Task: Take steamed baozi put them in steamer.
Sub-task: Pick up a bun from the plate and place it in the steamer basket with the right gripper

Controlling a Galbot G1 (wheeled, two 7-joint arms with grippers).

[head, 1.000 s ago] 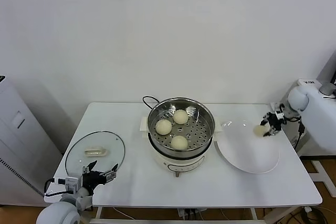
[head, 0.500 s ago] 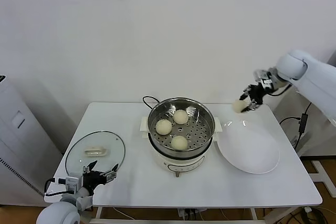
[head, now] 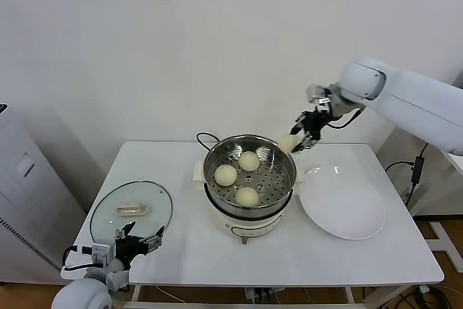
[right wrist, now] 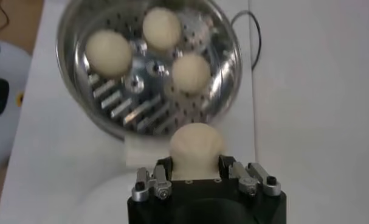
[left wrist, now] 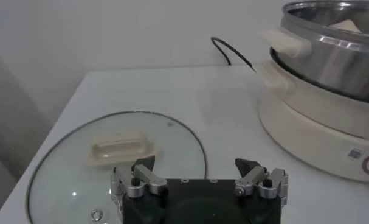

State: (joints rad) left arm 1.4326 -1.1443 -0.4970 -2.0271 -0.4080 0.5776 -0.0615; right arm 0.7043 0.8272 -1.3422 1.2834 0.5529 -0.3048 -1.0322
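Observation:
The steel steamer stands mid-table on its white cooker base, with three cream baozi on its perforated floor. In the right wrist view the steamer lies below with the same three buns. My right gripper hangs in the air just above the steamer's back right rim, shut on a fourth baozi. My left gripper rests open and empty at the table's front left corner, beside the glass lid.
A round glass lid with a white handle lies at the front left. A bare white plate sits right of the steamer. A black cord runs behind the cooker. A grey cabinet stands left of the table.
My right arm has carried the baozi up from the plate's far right side and leftward through the air to the steamer's back right rim. The left arm stayed still.

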